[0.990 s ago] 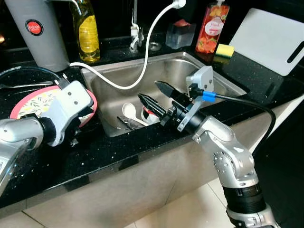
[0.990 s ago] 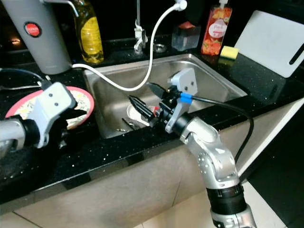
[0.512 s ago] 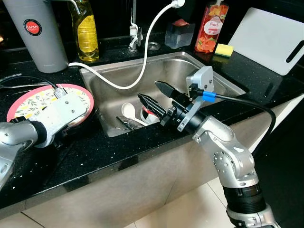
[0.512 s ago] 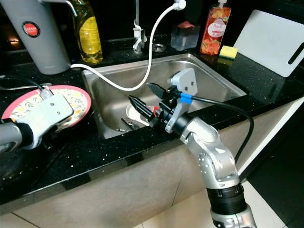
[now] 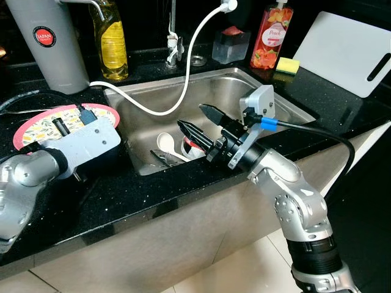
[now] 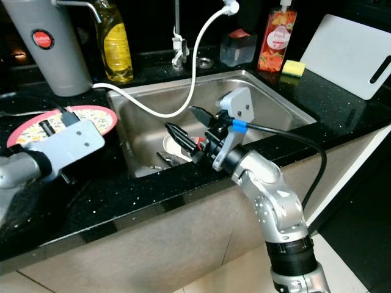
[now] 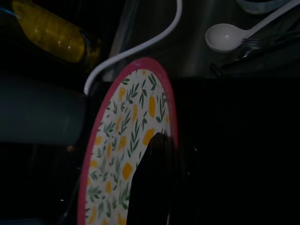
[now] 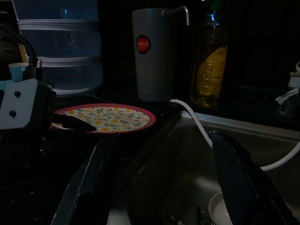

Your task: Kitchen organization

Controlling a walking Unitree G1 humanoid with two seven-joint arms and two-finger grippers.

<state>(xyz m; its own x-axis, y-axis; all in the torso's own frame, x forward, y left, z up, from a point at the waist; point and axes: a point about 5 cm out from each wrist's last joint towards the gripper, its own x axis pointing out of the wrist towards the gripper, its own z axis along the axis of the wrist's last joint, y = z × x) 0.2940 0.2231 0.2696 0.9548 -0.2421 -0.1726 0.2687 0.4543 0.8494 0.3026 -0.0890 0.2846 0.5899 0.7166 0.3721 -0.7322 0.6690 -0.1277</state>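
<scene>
My left hand (image 8: 70, 123) gripped the rim of the pink plate (image 5: 46, 125), which lay on the black worktop (image 5: 153, 195) left of the sink (image 5: 153, 104). My right hand (image 5: 197, 121) hovered open over the sink, above a white spoon (image 5: 165, 142).

Black counter (image 5: 183, 189), floral plate (image 5: 43, 125), seemingly flat
</scene>
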